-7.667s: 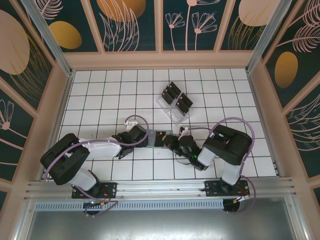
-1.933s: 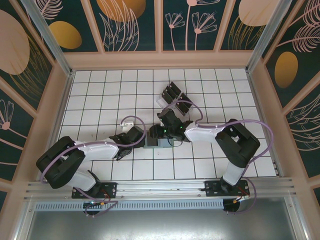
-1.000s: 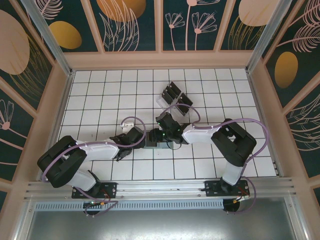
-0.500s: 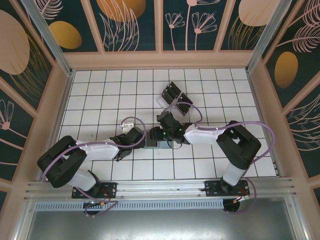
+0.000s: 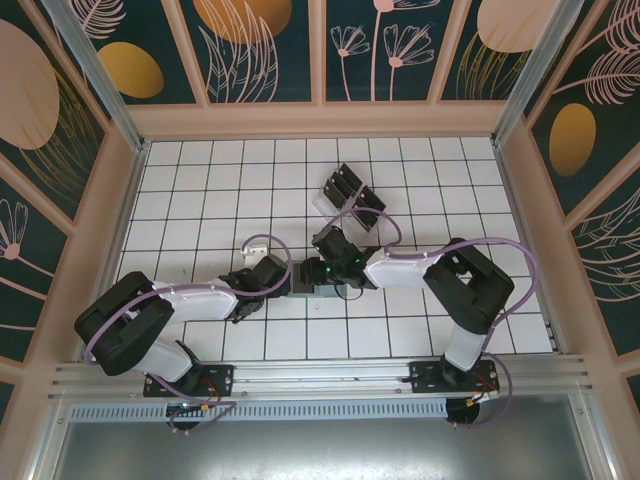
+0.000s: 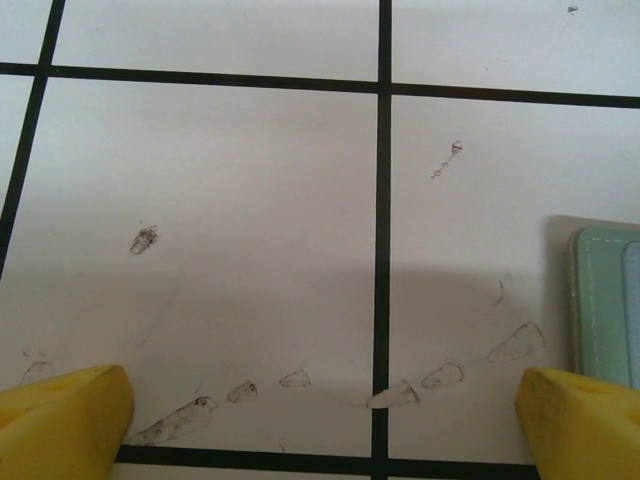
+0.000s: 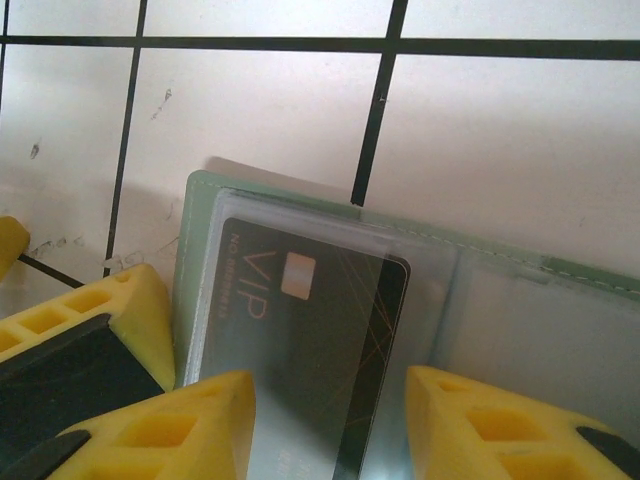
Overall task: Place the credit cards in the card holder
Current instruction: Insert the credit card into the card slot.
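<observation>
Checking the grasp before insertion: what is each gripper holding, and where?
Right gripper straddles the card at its near end, over the holder; whether it pinches it cannot be told. Left gripper is open, holding nothing.

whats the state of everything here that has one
card holder: open, lying flat
credit card: face up on the open holder
left end effector: open wide
right end effector: part open astride that card, grip unclear
other credit cards: standing in the clear rack
</observation>
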